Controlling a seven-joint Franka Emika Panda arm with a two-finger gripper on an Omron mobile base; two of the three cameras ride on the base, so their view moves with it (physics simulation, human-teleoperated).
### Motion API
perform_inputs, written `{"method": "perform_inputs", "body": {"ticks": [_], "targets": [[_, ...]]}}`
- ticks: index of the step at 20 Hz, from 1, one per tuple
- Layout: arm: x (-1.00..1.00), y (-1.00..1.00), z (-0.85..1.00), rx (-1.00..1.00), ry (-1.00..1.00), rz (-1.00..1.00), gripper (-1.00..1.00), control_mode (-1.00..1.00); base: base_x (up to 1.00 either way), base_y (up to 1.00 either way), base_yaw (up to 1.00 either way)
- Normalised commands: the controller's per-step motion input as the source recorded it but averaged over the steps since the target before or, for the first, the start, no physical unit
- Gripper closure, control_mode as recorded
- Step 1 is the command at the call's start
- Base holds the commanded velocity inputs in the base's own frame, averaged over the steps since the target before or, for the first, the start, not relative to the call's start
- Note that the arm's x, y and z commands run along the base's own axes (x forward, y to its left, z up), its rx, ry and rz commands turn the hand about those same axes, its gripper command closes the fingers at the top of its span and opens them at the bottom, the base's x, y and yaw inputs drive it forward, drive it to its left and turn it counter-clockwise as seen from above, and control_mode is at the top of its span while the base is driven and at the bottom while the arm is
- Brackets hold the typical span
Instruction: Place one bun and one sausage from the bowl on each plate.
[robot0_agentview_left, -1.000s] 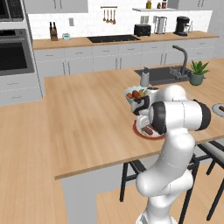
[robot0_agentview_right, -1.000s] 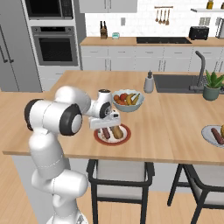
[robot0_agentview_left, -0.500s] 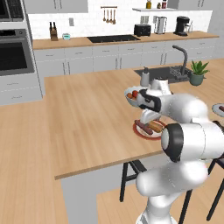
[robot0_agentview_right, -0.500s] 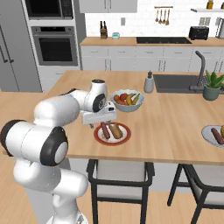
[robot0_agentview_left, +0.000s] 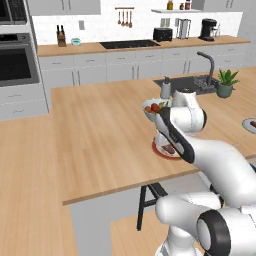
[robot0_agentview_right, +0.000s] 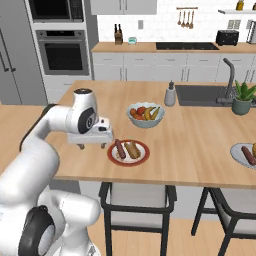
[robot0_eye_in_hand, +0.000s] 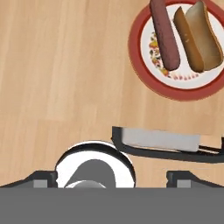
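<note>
One sausage (robot0_agentview_right: 120, 149) and one bun (robot0_agentview_right: 132, 149) lie on the red-rimmed round plate (robot0_agentview_right: 142, 158) at centre frame. Just left, the gripper (robot0_agentview_right: 91, 146) hangs wide and empty; it should lift clear. A white fruit bowl (robot0_agentview_right: 145, 114) stands behind.

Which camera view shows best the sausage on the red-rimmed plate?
The hand view: the sausage lies large and unblocked, seen from above, beside the bun on the red-rimmed plate. The right base view shows it small but whole. In the left base view the arm covers most of it.
</note>
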Motion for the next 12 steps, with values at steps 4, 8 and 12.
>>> {"method": "perform_inputs", "body": {"ticks": [4,8,12], "targets": [[-0.75,-0.26,0.13,0.1,-0.01,-0.01,-1.0,-1.0,0.0,0.0,0.0],[-0.29,-0.36,0.29,0.17,0.0,0.0,-1.0,-1.0,0.0,0.0,0.0],[-0.01,-0.43,0.48,0.21,0.0,0.0,-1.0,-1.0,0.0,0.0,0.0]]}}
